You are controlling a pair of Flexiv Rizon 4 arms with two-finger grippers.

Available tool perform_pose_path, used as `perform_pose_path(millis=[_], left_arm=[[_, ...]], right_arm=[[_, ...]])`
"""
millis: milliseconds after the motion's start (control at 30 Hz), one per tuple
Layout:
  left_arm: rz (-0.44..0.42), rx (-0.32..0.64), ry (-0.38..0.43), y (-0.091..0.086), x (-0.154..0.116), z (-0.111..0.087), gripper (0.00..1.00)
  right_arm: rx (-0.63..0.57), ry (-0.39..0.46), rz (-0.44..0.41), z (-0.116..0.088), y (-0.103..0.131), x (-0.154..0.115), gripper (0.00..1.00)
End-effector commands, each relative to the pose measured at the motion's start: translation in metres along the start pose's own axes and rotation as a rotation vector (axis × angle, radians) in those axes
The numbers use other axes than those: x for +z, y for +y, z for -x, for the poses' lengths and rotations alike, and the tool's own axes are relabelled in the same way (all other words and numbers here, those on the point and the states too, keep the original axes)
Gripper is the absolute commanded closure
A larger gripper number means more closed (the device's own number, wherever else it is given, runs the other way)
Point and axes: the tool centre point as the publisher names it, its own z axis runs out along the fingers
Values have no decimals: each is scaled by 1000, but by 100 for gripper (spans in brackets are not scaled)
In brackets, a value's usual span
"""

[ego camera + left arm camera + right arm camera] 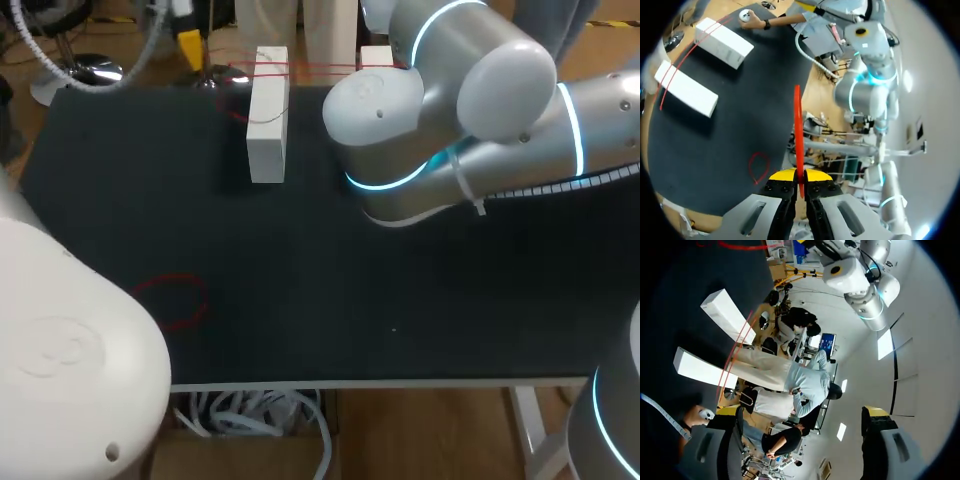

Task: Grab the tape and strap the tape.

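Black table [300,320], far side: two white boxes [268,120] with red tape [798,130] across. Left gripper [800,187] clamped on a tape strand; right gripper [801,412] apart, empty. Likely light, thin, limp; best pinched flat near its end.

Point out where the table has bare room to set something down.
Free: the table's middle, between the nearer white block, the red tape loop and the right arm; also its front right. Crowded: the far edge, where the farther white block stands too, red tape strung across both.
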Motion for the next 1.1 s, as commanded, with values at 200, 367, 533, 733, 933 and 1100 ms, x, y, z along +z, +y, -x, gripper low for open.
perform_pose_path(millis=[200, 367, 533, 733, 933, 1100], left_arm=[[-171, 5, -57, 62, 13, 6, 100], [-183, 7, -62, 78, 5, 10, 79], [-183, 12, -62, 81, 1, 10, 0], [-183, 12, -62, 81, 1, 10, 0], [-183, 12, -62, 81, 1, 10, 0], [-183, 12, -62, 81, 1, 10, 0]], right_arm=[[-3, 9, 7, 3, -2, -2, 0], [-3, 9, 7, 3, -2, -2, 0], [-3, 9, 7, 3, -2, -2, 0], [-3, 9, 7, 3, -2, -2, 0], [-3, 9, 7, 3, -2, -2, 0], [-3, 9, 7, 3, -2, -2, 0]])
